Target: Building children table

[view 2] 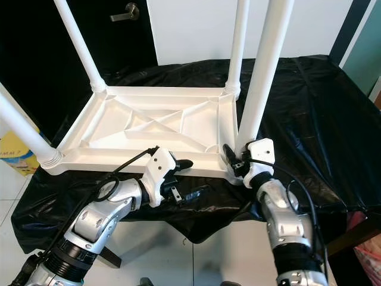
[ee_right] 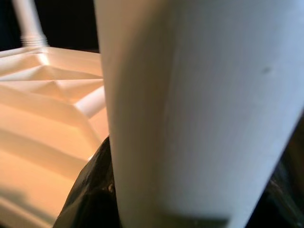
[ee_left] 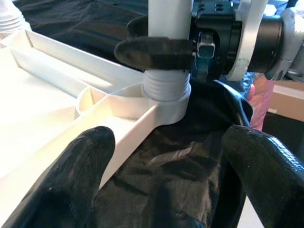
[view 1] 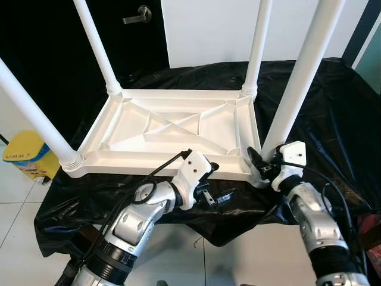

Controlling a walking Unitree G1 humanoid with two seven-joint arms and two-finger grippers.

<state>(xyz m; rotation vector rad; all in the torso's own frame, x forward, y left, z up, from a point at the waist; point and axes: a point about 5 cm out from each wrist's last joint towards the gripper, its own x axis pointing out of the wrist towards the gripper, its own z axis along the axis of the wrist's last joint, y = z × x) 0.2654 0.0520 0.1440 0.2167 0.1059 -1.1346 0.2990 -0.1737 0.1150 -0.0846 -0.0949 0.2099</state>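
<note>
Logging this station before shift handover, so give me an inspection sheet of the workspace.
Surface: black plastic sheet, wrinkled.
Job's things: white table top upside down; four white legs standing in its corners.
Clutter: nothing seen on the sheet.
Grippers: right gripper shut on the near right leg just above its threaded base; left gripper open beside the near edge.
Cables: black cables along both arms.
Surroundings: yellow box on the floor, dark door with handle.

Yellow bin (view 1: 27,155) (perhaps), door handle (view 1: 137,15)

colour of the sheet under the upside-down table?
Glossy black; the sheet shows best in the right eye view, spread under the white table.
</note>
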